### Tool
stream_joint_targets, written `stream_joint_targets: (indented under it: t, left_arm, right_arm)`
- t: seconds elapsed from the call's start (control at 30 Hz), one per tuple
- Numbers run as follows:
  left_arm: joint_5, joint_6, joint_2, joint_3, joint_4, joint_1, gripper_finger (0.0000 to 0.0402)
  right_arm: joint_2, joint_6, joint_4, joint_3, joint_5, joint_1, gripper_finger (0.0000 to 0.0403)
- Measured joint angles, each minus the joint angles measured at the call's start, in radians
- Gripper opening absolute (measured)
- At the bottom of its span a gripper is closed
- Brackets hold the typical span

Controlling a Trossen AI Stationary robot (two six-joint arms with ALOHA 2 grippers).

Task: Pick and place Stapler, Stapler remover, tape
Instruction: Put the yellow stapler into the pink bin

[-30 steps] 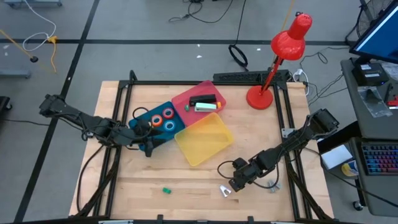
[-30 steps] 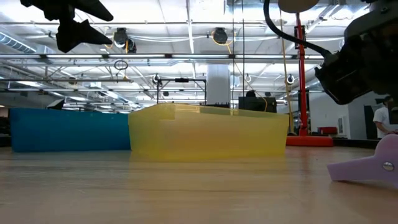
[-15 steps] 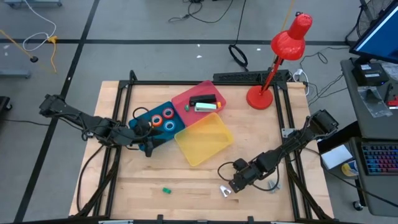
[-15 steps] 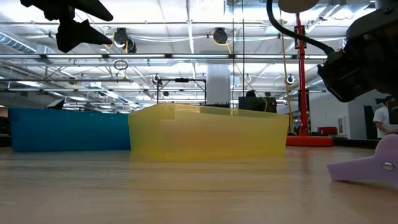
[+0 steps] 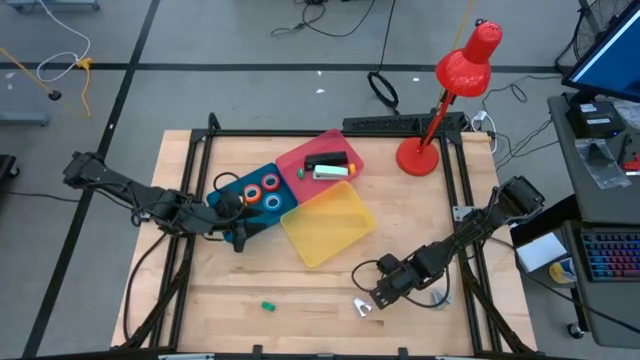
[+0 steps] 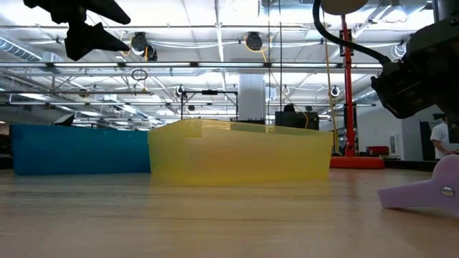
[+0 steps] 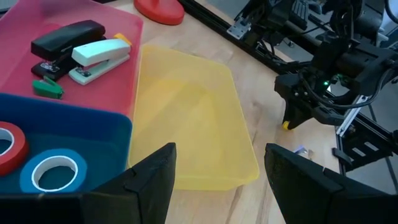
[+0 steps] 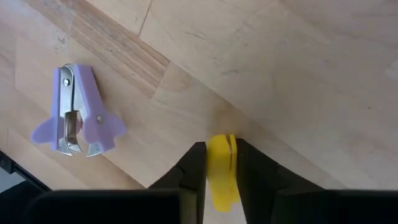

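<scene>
Right gripper [image 8: 221, 163] clamped on yellow staple remover [image 8: 221, 171]; left gripper [image 7: 214, 177] open, idle. Next: carry to yellow bin [image 5: 325, 225], 11 o'clock.

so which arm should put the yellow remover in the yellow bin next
Right. The right hand is shut on the yellow remover, close to the empty yellow bin. The left hand is open and empty, by the blue bin.

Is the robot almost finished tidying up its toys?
Partly. Tape rolls sit in the blue bin, and staplers lie in the pink bin. The right gripper is pinching a small yellow piece. The purple staple remover and a green piece are on the table, and the yellow bin looks empty.
</scene>
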Motion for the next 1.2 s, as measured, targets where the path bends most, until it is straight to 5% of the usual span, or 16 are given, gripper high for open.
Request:
stream_joint_targets:
  t: [0.27, 0.67, 1.03, 1.2]
  left_arm:
    - [0.0, 0.006, 0.0, 0.0, 0.108, 0.0, 0.0244]
    - [0.063, 0.086, 0.149, 0.0, 0.511, 0.0, 0.0244]
    - [0.212, 0.072, 0.414, 0.0, 0.963, 0.032, 0.0244]
    - [0.221, 0.023, 0.487, 0.011, 1.037, 0.063, 0.0244]
  right_arm:
    - [-0.055, -0.022, 0.019, -0.004, 0.013, -0.017, 0.0051]
    - [-0.344, -0.308, 0.336, -0.004, 0.36, -0.166, 0.005]
    - [-0.322, -0.547, 0.776, -0.002, 0.279, -0.331, 0.005]
    - [-0.281, -0.551, 0.887, -0.002, 0.211, -0.38, 0.0049]
